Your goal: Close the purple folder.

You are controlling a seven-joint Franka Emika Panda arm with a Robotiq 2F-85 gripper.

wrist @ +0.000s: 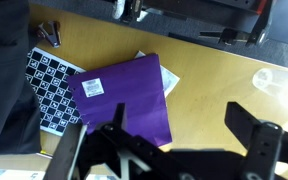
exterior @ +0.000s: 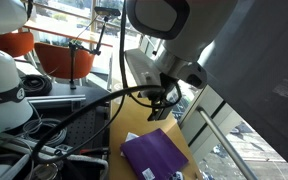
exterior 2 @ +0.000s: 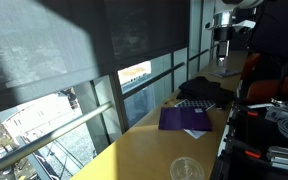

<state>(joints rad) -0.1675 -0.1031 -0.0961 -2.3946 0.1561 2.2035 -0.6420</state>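
The purple folder (wrist: 124, 95) lies flat on the yellow wooden ledge (wrist: 209, 75), its purple cover facing up with a small white label (wrist: 93, 88). White sheets (wrist: 169, 80) peek out at one edge. It also shows in both exterior views (exterior: 154, 152) (exterior 2: 184, 118). My gripper (wrist: 184, 130) hangs well above the ledge, open and empty. One finger is over the folder's edge and the other over bare wood. The gripper shows high above the folder in both exterior views (exterior: 162, 100) (exterior 2: 222, 45).
A black-and-white checkerboard sheet (wrist: 49, 85) lies partly under the folder, beside a dark cloth (wrist: 4, 80) (exterior 2: 206, 92). A clear glass (wrist: 267, 78) (exterior 2: 187, 168) stands on the ledge away from the folder. A window railing runs along the ledge (exterior 2: 94, 115). Cables and equipment lie on the other side (exterior: 44, 140).
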